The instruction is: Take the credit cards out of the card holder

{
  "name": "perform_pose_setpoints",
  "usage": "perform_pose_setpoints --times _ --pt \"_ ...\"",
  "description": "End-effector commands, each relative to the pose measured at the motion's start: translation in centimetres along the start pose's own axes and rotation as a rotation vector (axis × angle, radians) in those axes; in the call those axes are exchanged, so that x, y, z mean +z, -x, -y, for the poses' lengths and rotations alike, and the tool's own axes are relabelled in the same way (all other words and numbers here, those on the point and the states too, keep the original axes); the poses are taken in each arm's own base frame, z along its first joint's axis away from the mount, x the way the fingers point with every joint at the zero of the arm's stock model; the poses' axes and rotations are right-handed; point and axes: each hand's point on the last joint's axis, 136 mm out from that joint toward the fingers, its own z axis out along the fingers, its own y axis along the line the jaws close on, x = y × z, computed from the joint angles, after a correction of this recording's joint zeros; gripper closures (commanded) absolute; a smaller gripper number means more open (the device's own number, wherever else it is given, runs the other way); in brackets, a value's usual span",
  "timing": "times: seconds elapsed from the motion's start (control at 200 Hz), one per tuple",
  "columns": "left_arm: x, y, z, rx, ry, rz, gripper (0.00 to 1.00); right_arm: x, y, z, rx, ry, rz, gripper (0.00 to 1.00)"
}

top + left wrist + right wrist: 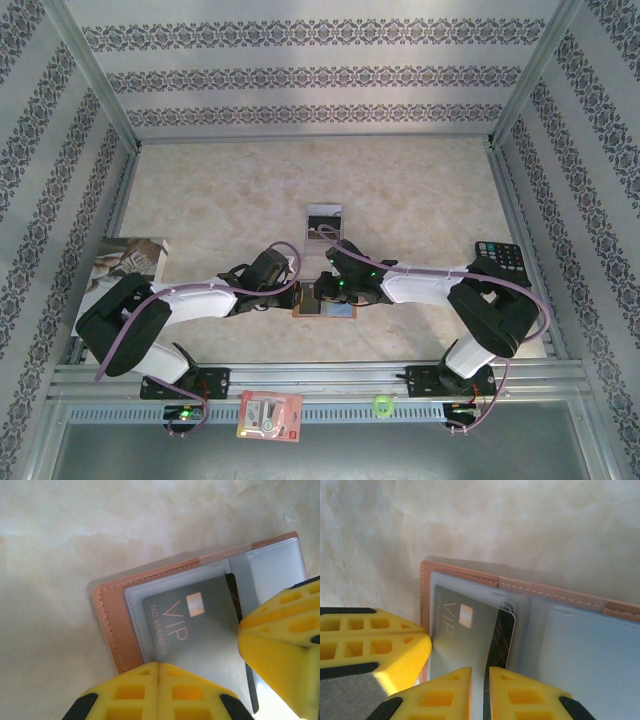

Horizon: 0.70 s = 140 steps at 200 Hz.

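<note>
Tabletop [400, 200], card holder [116, 625] under left gripper [158, 674]

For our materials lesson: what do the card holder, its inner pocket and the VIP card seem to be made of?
Card holder: brown leather or imitation, matte, stitched edge. Inner pocket: clear soft plastic, glossy. VIP card: grey plastic, perhaps metal, sheeny, printed.

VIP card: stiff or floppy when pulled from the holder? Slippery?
Probably stiff and light: the VIP card lies flat and thin in the card holder. Likely slippery: its face looks glossy. The clear sleeve over it may drag, so the card holder could shift.
</note>
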Motion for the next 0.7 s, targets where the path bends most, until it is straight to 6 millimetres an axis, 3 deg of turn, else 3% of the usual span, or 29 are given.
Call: perform_pose_setpoints --times 0.0,0.3,0.695 --pt "0.2 -2.6 -1.9 -0.029 0.054 -0.078 1.0 0.5 -0.4 0.7 0.04 -0.004 -0.023 0.83" --pt "0.2 -2.6 -1.9 -0.031 0.054 -0.075 1.0 -1.1 -0.1 0.9 0.031 -0.007 0.025 0.81" --pt "0.2 -2.7 -1.9 -0.029 0.053 -0.081 1.0 -0.7 -0.5 2.2 0.062 -0.038 0.012 0.81"
